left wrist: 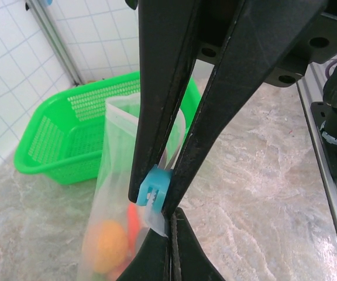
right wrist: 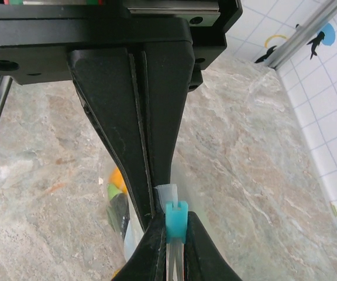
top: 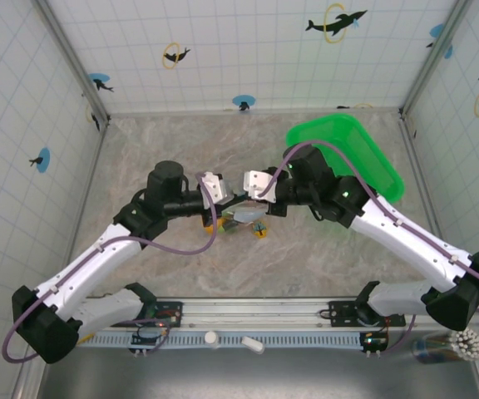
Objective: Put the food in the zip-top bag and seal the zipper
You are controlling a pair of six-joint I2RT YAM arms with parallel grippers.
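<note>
Left wrist view: the left gripper [left wrist: 160, 198] is pressing its jaws fully together on the zipper [left wrist: 156, 218] of the zip-top bag [left wrist: 113, 175], and a light blue slider tab [left wrist: 154, 188] is sitting right at the fingertips. The bag is hanging below and to one side of these jaws. Food is showing through the film beneath them: a yellow-orange fruit [left wrist: 107, 246] with the orange carrot [left wrist: 133, 225] touching it. A green mesh basket [left wrist: 63, 140] is standing beyond the bag, apart from the jaws, on the marbled table [left wrist: 262, 175]. Right wrist view: the right gripper [right wrist: 157, 204] is clamping the zipper's slider with its jaws slightly apart, and the whitish strip and blue tab are protruding just past its tips. Orange, green and dark food pieces are lying beneath the jaws, but they are too blurred to name. Top external view: both grippers are meeting tip to tip, holding the bag between them.
</note>
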